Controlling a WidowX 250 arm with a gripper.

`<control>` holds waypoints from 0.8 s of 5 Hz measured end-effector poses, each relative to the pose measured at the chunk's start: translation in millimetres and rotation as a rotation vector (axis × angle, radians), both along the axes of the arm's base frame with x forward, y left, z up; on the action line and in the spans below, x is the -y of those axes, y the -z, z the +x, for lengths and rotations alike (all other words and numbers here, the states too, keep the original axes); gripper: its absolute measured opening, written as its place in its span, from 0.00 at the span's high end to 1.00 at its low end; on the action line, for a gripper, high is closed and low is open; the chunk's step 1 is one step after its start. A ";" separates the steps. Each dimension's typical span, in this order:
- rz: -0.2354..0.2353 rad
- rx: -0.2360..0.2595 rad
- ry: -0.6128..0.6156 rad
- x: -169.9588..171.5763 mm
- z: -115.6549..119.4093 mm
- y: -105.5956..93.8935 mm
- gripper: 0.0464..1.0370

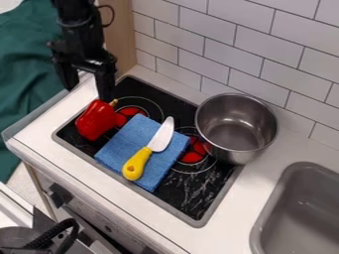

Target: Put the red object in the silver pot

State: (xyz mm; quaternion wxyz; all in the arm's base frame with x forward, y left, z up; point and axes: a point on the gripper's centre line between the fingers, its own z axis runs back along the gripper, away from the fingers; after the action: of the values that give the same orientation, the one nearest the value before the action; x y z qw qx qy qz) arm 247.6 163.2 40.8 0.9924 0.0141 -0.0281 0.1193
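Observation:
The gripper [87, 93] hangs at the upper left over the back left corner of the stove, its two fingers spread wide and nothing between them. Just below it in the view lies a red bell pepper [96, 120] with a yellowish stem, on the left part of the black stove top. One fingertip is close to the pepper's upper end; whether they touch I cannot tell. The silver pot [236, 124] stands at the stove's back right, by the tiled wall, with its open top up and no object visible inside.
A folded blue cloth [116, 149] lies mid-stove between pepper and pot, with a yellow-handled knife [149, 152] on top. The stove [197, 201] has a raised grey rim. A grey sink [301, 208] is at the lower right. White tiles [218, 30] line the back.

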 end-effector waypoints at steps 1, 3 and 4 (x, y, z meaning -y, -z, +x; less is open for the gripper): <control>-0.033 -0.028 0.028 5.0 -4.5 19.1 0.03; -0.068 -0.073 0.009 4.8 -2.5 42.8 0.03; -0.082 -0.115 -0.005 2.2 -1.6 57.2 0.03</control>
State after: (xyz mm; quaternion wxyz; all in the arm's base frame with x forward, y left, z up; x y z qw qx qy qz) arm 245.9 161.1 -16.5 0.9918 -0.0199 0.0338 0.1220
